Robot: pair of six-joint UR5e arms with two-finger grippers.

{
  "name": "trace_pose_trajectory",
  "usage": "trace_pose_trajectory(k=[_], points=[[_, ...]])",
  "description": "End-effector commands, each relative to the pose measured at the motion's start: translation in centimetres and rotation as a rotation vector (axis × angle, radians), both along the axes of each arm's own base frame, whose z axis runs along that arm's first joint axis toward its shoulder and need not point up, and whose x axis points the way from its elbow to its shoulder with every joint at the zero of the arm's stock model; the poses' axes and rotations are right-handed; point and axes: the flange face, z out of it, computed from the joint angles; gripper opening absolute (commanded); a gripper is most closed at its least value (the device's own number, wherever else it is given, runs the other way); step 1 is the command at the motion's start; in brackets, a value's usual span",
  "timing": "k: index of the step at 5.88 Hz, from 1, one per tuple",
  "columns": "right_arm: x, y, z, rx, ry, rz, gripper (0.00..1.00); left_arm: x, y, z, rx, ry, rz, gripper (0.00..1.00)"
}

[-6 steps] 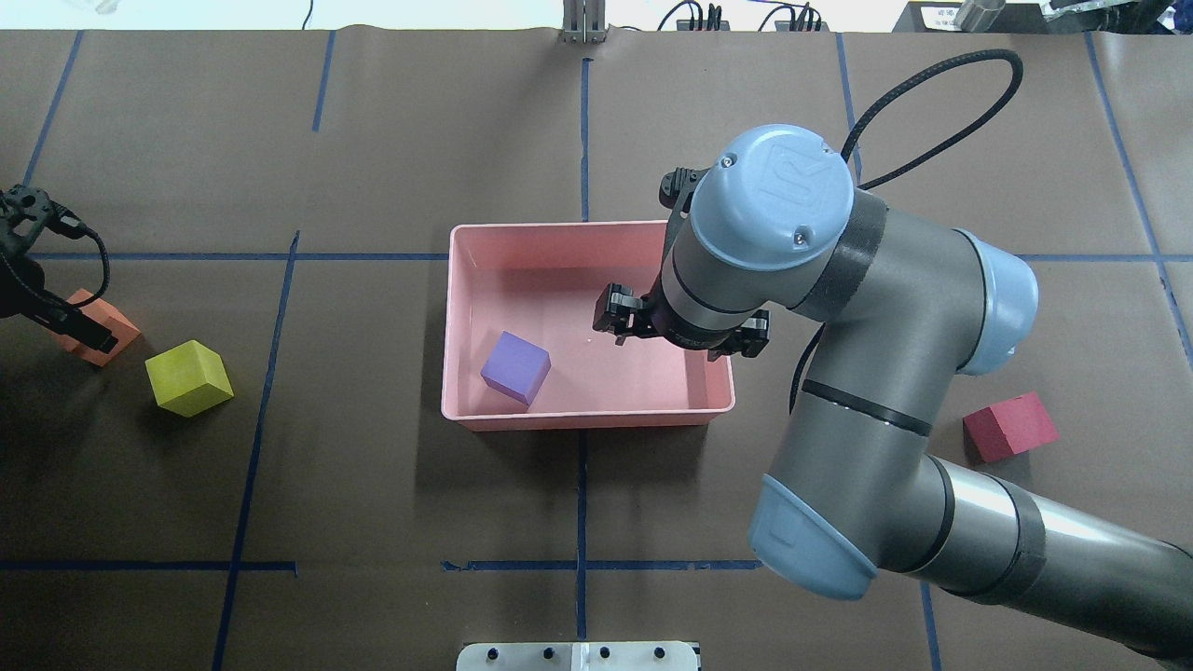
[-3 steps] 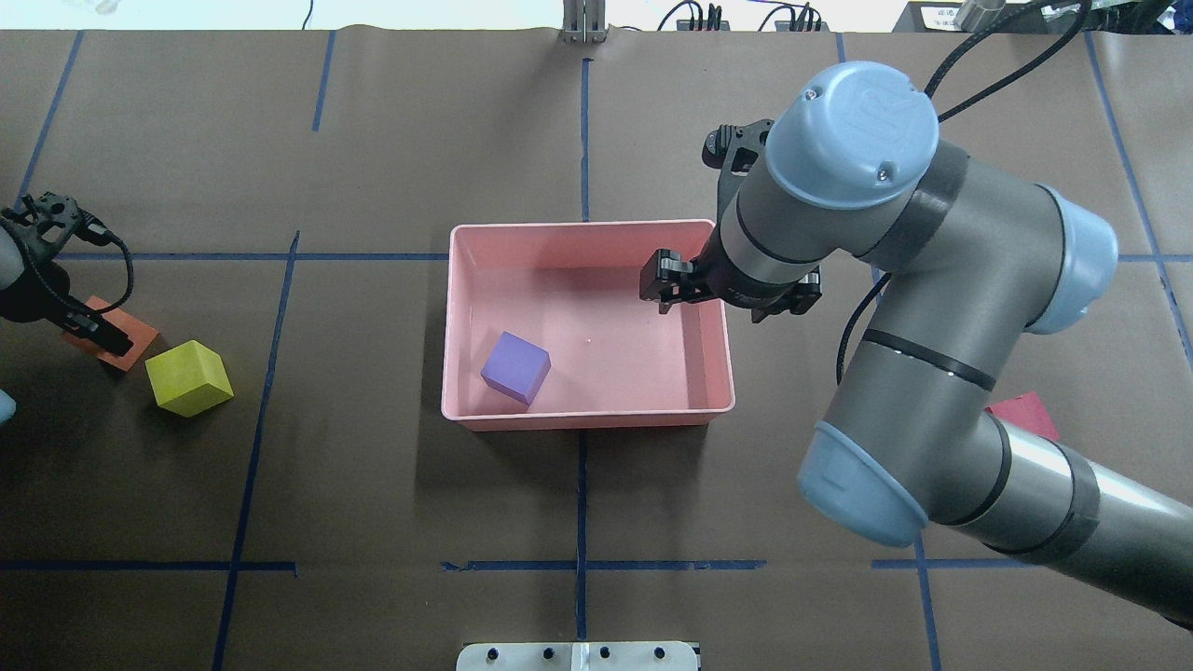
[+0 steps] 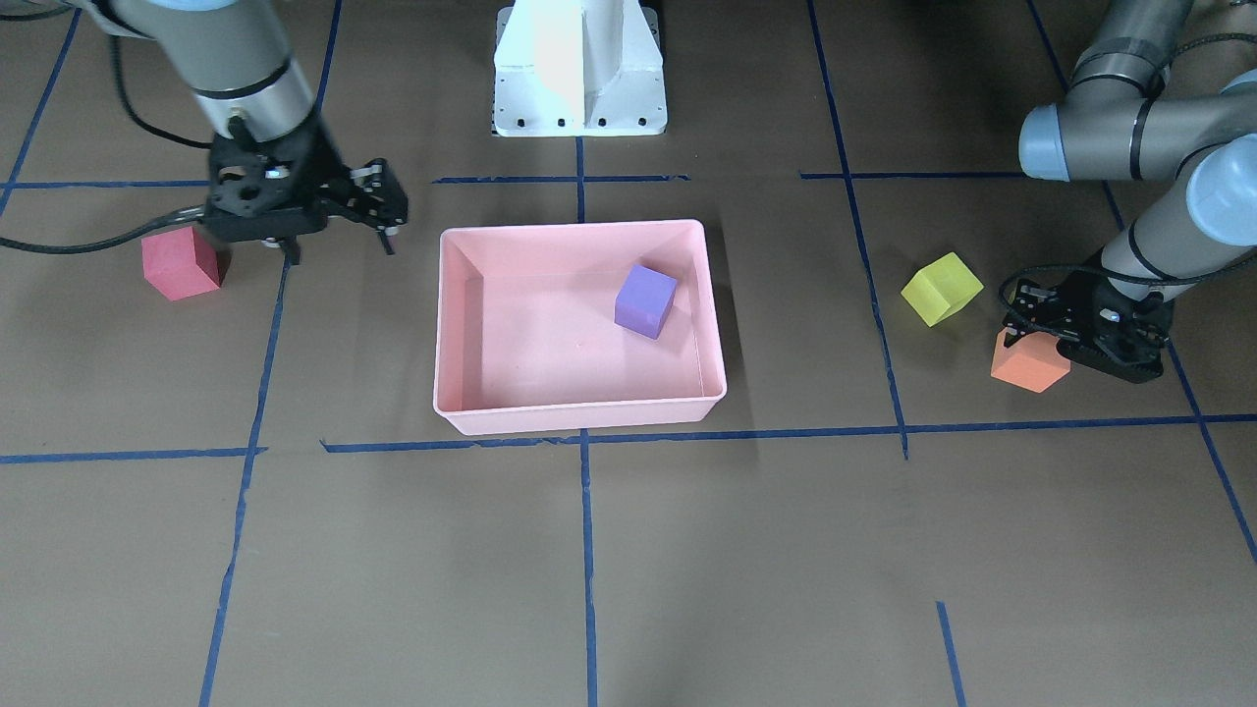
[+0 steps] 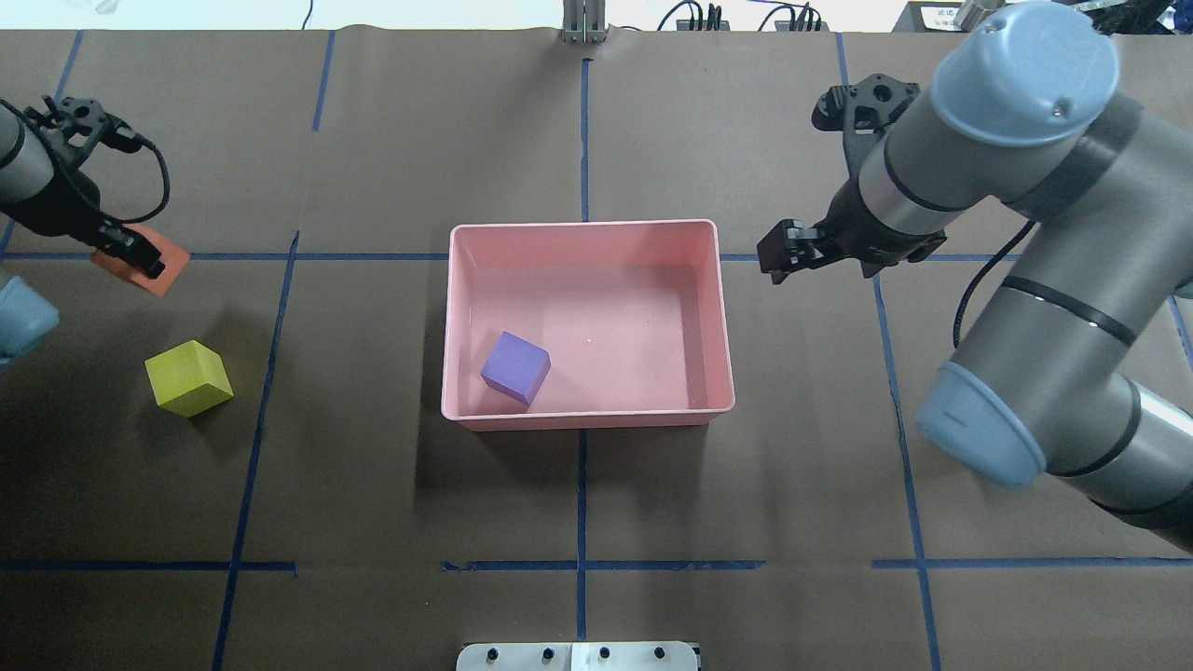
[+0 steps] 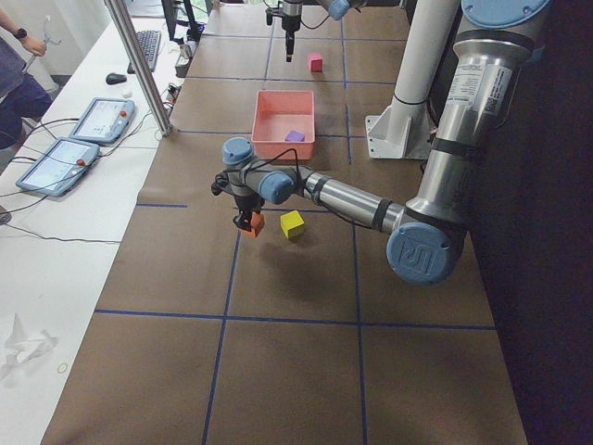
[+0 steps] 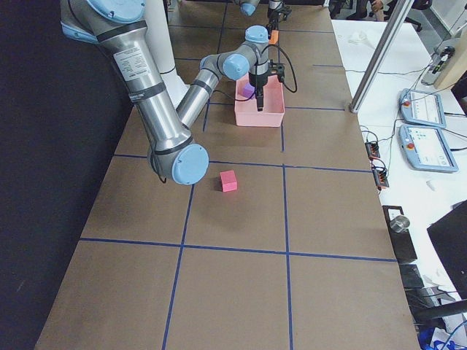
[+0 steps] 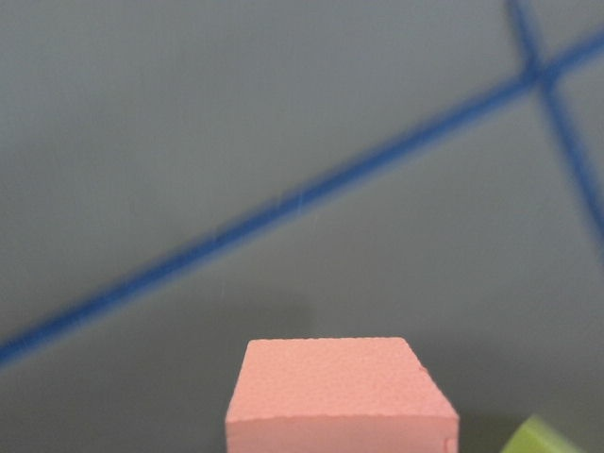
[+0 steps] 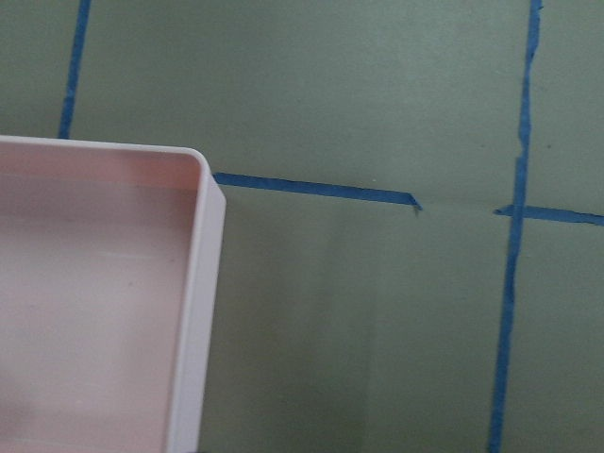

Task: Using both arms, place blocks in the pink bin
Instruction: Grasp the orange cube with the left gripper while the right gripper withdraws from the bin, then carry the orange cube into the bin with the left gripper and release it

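Observation:
The pink bin (image 4: 587, 225) sits mid-table with the purple block (image 4: 515, 367) inside, near its front left corner. My left gripper (image 4: 121, 247) is shut on the orange block (image 4: 149, 263) and holds it above the table, far left of the bin. In the left wrist view the orange block (image 7: 340, 392) fills the bottom edge. The yellow-green block (image 4: 188, 376) lies on the table nearby. My right gripper (image 3: 339, 241) is open and empty, just outside the bin's right side. The red block (image 3: 179, 262) lies beside it, hidden by the arm in the overhead view.
The white pedestal base (image 3: 579, 69) stands at the robot's edge of the table. Blue tape lines cross the brown table cover. The bin's corner shows in the right wrist view (image 8: 203, 283). Tablets and cables lie past the table's far edge (image 5: 102, 120).
My right gripper has moved out of the bin to its right, empty. My left gripper has lifted the orange block and carried it away from the yellow-green block, toward the far side.

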Motion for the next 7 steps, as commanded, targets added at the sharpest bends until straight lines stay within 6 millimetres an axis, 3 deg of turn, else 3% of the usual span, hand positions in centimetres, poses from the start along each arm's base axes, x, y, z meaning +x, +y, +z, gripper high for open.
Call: trace_pose_trajectory(k=[1,3,4,5,6,7], points=[[6.6,0.3,5.8,0.045,0.046,-0.085,1.0,1.3,-1.5,-13.3,-0.118,0.055,-0.185,0.32],[12.5,1.5,13.5,0.101,0.069,-0.158,1.0,15.8,3.5,-25.1,-0.276,0.13,-0.274,0.32],[14.6,3.2,16.9,0.118,0.052,-0.163,1.0,21.7,6.0,-29.3,-0.3,0.134,-0.315,0.32],[15.9,5.3,20.1,0.137,0.05,-0.172,1.0,26.1,6.5,-33.2,-0.33,0.139,-0.347,0.46],[17.3,7.6,23.4,0.15,0.055,-0.192,1.0,27.9,6.1,-34.9,-0.327,0.137,-0.355,0.99],[17.4,7.8,25.9,0.152,0.048,-0.173,1.0,27.9,6.2,-35.0,-0.324,0.139,-0.354,1.0]])
